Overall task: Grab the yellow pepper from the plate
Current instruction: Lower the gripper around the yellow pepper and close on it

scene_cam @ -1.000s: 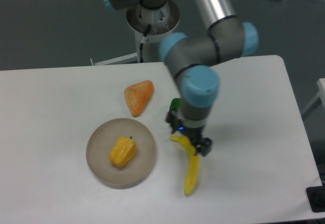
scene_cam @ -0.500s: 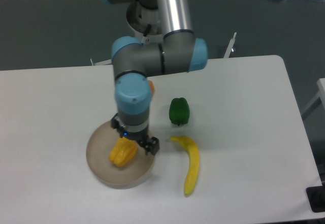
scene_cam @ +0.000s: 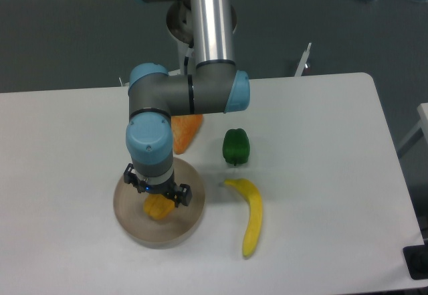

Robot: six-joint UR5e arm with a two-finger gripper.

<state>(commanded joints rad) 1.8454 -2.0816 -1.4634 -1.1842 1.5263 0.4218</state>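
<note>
The yellow pepper (scene_cam: pixel 158 209) lies on the round beige-grey plate (scene_cam: pixel 190 220) at the front left of the table. Only its lower part shows; the gripper covers the rest. My gripper (scene_cam: pixel 158 194) hangs straight down over the pepper, its fingers still above the pepper's top. The jaws are open, not closed on the pepper or around it yet.
A green pepper (scene_cam: pixel 236 146) stands right of the arm. A yellow banana (scene_cam: pixel 251 217) lies in front of it, right of the plate. An orange wedge-shaped toy (scene_cam: pixel 185 132) lies behind the plate, partly hidden by the arm.
The arm has swung left from over the banana to over the plate and come down a little, still above the yellow pepper. The green pepper, partly hidden before, is now in full view.
</note>
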